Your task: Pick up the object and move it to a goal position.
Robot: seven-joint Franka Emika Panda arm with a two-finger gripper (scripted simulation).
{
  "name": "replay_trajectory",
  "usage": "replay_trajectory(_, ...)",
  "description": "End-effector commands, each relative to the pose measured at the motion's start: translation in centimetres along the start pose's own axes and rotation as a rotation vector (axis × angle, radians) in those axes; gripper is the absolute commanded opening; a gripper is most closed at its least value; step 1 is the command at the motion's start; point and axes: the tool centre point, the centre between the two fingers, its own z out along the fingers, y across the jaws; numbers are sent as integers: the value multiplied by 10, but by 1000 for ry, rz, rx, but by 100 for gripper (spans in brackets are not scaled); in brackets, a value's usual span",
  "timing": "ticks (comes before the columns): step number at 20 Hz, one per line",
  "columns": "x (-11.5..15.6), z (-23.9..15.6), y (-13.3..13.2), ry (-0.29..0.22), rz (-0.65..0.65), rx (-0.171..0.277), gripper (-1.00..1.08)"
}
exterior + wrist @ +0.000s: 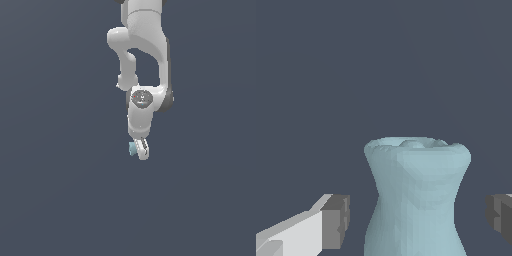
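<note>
Hanging down from the top centre of the exterior view, the white Panda arm (pixel 145 55) ends in an end effector (pixel 141 150) just below the middle of the frame. At its tip, on the exterior view's left side, a small pale teal-blue object (pixel 133 148) shows beside the white fingers (pixel 144 149), touching or all but touching them; at this size the contact itself cannot be made out. Around them lies only a flat, dark slate-grey surface (pixel 55 200) with no visible edge, and whether the block rests on it or is raised off it cannot be told from this view.

From the wrist view, the object (pixel 417 200) fills the lower centre of the picture: a matte, spool-like block with a broad, slightly dished top, sides pinched inward at the waist and flaring again toward the base. It stands upright between the two dark grey finger pads (pixel 336 221), one on each side. A clear gap of grey background shows between each pad and the block's concave flanks, so the end effector (pixel 418 220) is spread apart and released, straddling the block without gripping it. One white finger body leads into the nearer pad.
</note>
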Motion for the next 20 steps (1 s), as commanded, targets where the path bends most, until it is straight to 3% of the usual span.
replay_trajectory(1,0,8,-1,0,1,1,100)
replay_trajectory(4,0,10,-1,0,1,1,100)
replay_trajectory(5,0,10,-1,0,1,1,-100)
replay_trajectory(20,1,1,-2,0,0,2,-100)
